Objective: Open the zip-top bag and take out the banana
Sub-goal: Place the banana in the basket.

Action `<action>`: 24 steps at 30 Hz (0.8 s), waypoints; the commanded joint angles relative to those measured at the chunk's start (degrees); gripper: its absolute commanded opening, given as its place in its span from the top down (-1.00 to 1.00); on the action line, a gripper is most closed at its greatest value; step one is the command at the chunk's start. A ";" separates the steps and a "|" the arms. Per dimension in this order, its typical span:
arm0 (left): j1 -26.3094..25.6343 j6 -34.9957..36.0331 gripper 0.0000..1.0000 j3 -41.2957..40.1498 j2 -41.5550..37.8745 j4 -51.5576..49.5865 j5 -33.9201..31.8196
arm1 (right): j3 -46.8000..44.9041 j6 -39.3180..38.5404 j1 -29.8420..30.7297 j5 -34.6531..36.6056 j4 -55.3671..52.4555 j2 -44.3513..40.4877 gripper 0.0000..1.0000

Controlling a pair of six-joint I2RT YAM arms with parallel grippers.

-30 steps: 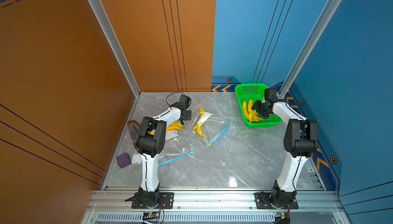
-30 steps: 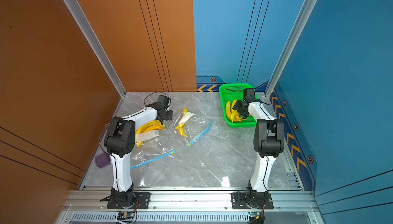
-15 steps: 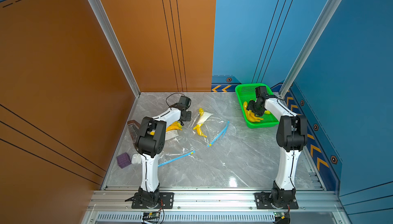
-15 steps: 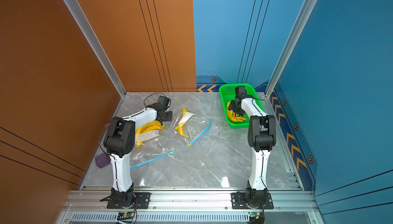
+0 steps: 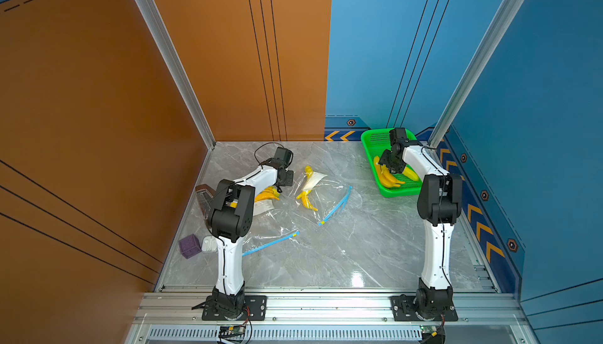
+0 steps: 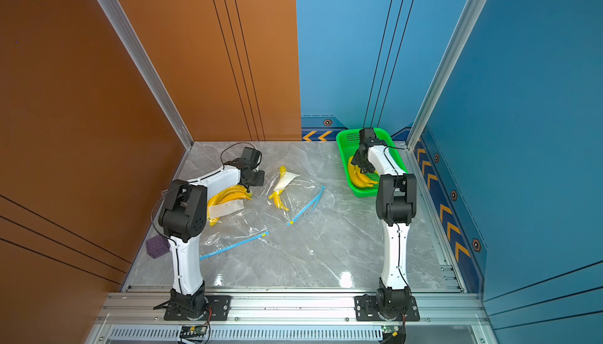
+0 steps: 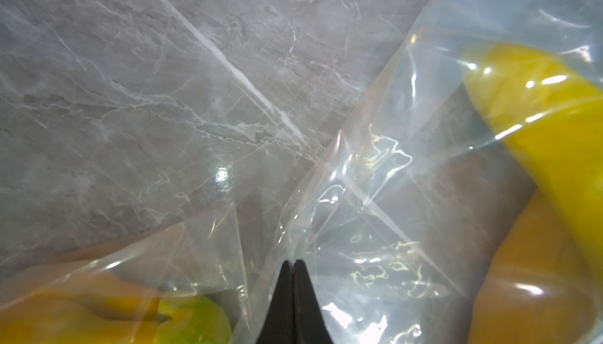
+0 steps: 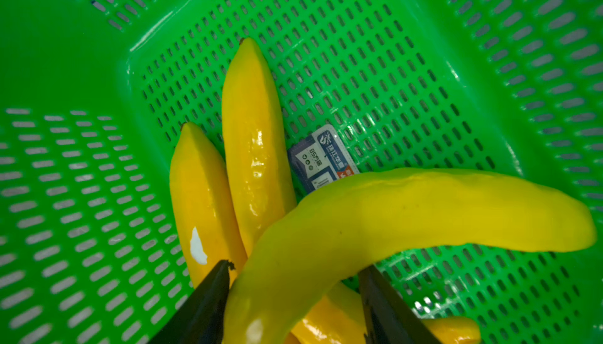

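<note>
A clear zip-top bag (image 5: 272, 218) with a blue zip lies by the left arm, holding a bunch of yellow bananas (image 6: 228, 195). My left gripper (image 7: 291, 262) is shut beside this bag's far corner, at the edge of a second bag's film. In the green basket (image 5: 368, 143) at the back right, my right gripper (image 8: 295, 265) has its jaws around a greenish-yellow banana (image 8: 424, 215), which sits just above other bananas (image 8: 254, 136). In both top views the right gripper (image 6: 363, 166) is low inside the basket.
A second clear bag (image 5: 329, 195) with a blue zip and a peeled toy banana (image 5: 308, 189) lies mid-table. A purple cube (image 5: 189, 245), a white object (image 5: 208, 243) and a brown-and-silver item (image 5: 204, 195) sit along the left wall. A label (image 8: 321, 159) lies on the basket floor.
The right arm has swung a little to the left over the basket, its gripper staying low among the bananas. The left arm and both bags have not moved.
</note>
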 commanded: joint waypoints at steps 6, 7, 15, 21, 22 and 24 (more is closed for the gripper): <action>-0.19 0.23 1.00 -0.98 -2.06 -1.07 -0.69 | 0.29 -1.12 0.69 3.72 -4.54 -0.13 0.19; -0.19 0.33 1.00 -0.98 -2.06 -1.07 -0.69 | -0.08 -1.46 0.92 3.89 -4.54 -0.60 0.25; -0.16 0.46 1.00 -1.03 -2.15 -1.07 -0.89 | -6.61 -7.65 3.29 3.41 -4.54 -8.23 0.40; -0.01 0.68 1.00 -0.99 -2.33 -1.16 -0.76 | -14.06 -20.16 4.34 -0.53 -6.23 -15.24 0.37; 0.00 0.63 1.00 -0.90 -2.28 -1.15 -0.74 | -15.00 -22.22 4.39 -1.17 -6.74 -15.97 0.35; -0.01 0.68 1.00 -0.89 -2.33 -1.16 -0.66 | -16.55 -28.50 4.56 -1.96 -8.35 -17.14 0.31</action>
